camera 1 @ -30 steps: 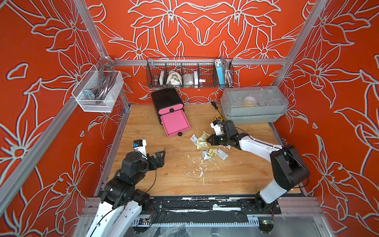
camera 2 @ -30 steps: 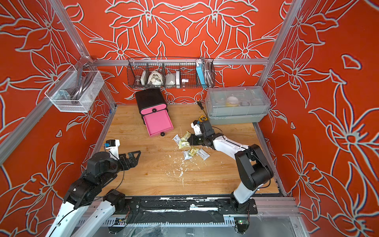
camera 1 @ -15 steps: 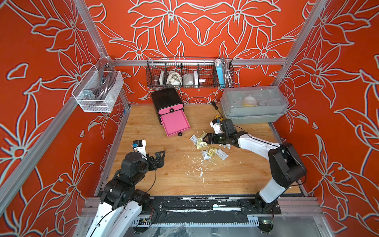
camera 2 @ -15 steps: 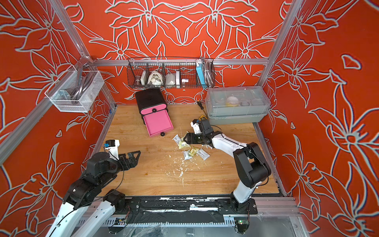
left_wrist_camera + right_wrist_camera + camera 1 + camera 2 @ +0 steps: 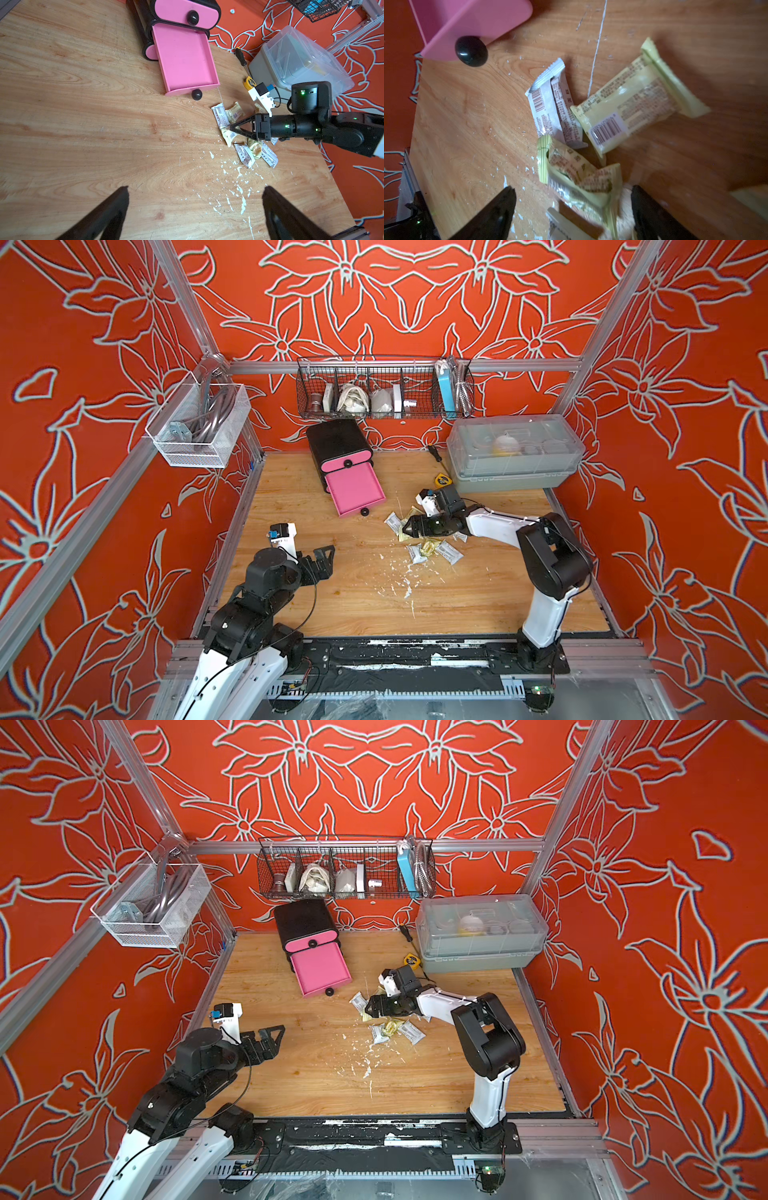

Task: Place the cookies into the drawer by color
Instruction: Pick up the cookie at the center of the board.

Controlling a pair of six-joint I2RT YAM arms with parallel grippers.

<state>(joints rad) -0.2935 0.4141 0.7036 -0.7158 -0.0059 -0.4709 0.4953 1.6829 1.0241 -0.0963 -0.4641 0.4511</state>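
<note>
Lying beside one open drawer [image 5: 354, 489]: roughly four yellow, four white cookies [image 5: 234, 111].

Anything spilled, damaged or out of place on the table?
Yes: white flakes lie scattered on the table beside the cookies, and one yellow packet between the open jaws of the right gripper looks crumpled, possibly torn.

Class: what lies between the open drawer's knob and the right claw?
A white-silver cookie packet and a crumpled yellow cookie packet, clearest in the right wrist view.
</note>
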